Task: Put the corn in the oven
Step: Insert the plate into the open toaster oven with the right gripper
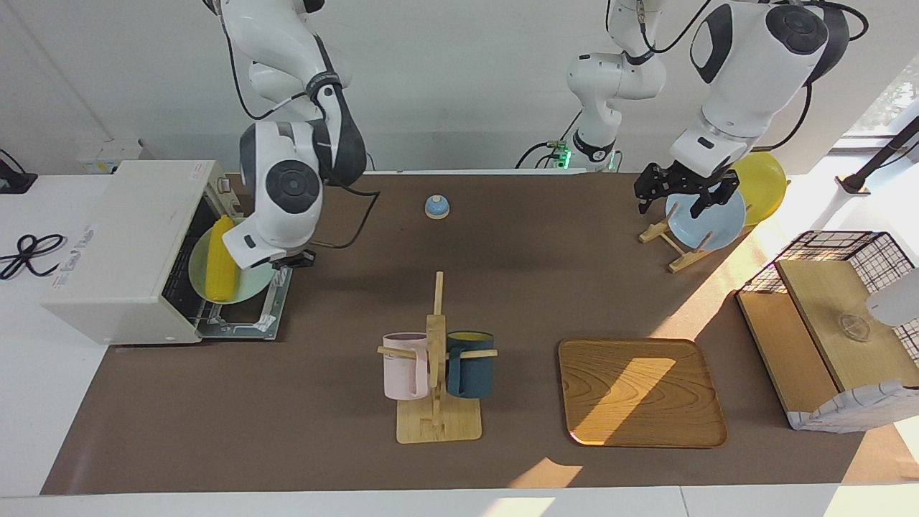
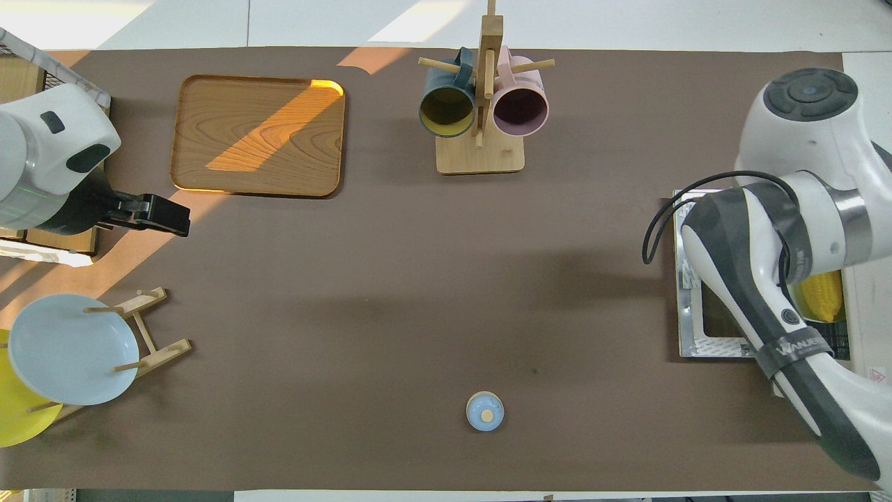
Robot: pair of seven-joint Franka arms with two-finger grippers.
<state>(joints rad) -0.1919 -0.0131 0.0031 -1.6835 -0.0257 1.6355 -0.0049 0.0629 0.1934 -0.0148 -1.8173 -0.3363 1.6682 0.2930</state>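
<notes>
The right arm bends low, its gripper (image 1: 291, 262) shut. The left arm waits, raised, its gripper (image 1: 678, 194) spread wide.

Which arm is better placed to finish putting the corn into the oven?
The right arm. Its gripper is shut on the plate carrying the corn, already at the oven opening above the lowered door. The left gripper waits open near the plate rack.

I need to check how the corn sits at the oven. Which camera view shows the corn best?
The facing view: the whole corn shows, lying on a pale green plate at the oven's open mouth. In the overhead view the right arm hides most of it; only a yellow end peeks out.
</notes>
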